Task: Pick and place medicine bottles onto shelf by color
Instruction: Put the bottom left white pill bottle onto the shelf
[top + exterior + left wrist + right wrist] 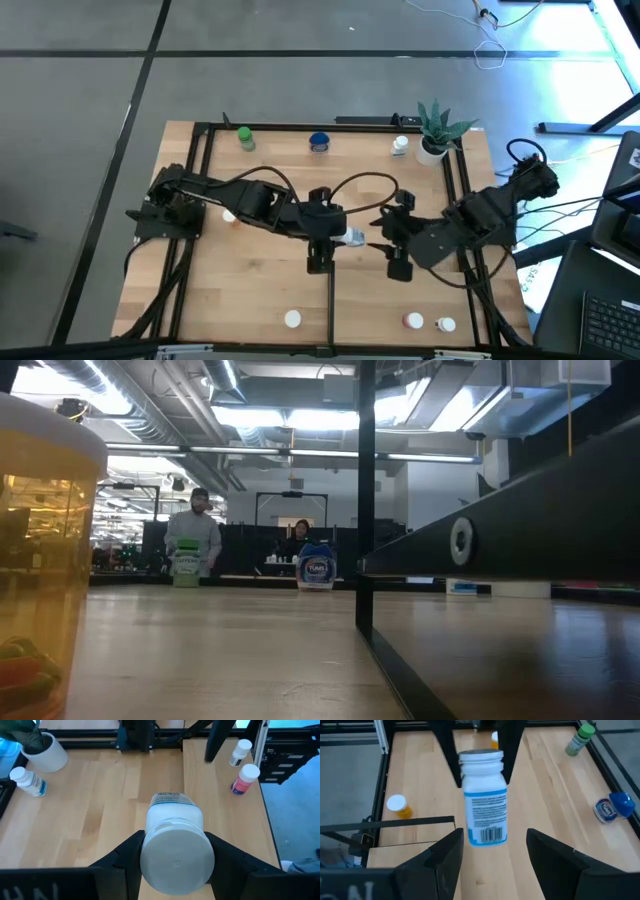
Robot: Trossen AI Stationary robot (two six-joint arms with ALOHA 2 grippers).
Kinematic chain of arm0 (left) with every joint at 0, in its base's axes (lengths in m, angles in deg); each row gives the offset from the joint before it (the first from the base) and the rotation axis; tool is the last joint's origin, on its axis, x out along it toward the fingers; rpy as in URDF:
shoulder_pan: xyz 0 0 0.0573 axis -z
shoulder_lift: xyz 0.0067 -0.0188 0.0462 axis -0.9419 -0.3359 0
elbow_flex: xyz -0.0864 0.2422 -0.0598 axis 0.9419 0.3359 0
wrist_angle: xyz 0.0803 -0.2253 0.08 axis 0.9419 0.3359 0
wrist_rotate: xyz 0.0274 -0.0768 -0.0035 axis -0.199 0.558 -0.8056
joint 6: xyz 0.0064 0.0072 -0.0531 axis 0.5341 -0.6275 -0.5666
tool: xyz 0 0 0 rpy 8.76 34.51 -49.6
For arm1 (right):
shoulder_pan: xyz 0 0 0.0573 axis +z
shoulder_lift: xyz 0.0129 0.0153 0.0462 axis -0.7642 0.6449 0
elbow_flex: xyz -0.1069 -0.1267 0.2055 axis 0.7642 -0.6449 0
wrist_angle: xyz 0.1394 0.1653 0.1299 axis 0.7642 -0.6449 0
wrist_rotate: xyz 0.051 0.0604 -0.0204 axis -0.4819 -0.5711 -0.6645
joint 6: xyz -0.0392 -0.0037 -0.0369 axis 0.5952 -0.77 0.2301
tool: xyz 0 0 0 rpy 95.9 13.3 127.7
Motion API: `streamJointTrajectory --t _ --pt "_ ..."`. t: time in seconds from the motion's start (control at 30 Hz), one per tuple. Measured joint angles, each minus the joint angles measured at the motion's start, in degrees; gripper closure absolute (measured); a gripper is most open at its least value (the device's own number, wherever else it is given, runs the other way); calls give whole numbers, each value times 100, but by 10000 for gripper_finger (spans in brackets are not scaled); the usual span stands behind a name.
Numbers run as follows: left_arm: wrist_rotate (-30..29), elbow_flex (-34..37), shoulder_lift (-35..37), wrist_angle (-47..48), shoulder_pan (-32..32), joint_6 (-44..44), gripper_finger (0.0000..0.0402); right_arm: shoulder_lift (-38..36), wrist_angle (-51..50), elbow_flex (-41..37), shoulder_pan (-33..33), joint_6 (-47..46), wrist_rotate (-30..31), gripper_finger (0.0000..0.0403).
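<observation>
A white medicine bottle [353,237] with a blue-and-white label hangs over the middle of the shelf [260,290], above the black divider bar [331,300]. My left gripper [344,237] is shut on its capped end. My right gripper [492,851] stands open facing it from the table's right. Its fingers point at the bottle's base end [487,836] without touching it. My left gripper pinches the bottle's white cap [177,862] between its two fingers [126,862], one on each side. The fingers come from the table's left, slanting down. The bottle sticks out beyond the fingers along their line, base end away, lifted clear of the wood.
At the far edge stand a green bottle [245,137], a blue one [319,142], a white one [400,146] and a potted plant [437,130]. An orange bottle [229,216] lies by the left arm. Three bottles [292,319] [413,321] [446,324] stand near the front edge.
</observation>
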Motion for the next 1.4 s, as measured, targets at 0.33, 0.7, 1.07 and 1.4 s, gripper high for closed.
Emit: streamJointTrajectory --t 0.33,0.7,1.07,1.4 --pt "-13 2 0 2 28 64 237 203 57 0 -420 73 -572 185" --pt "-37 4 0 4 28 147 237 360 649 0 -688 672 -1022 185" --pt "-35 7 0 4 28 149 237 394 643 2 -793 625 -1319 185" --pt "-32 11 0 28 28 148 237 713 641 4 -794 791 -1312 185"
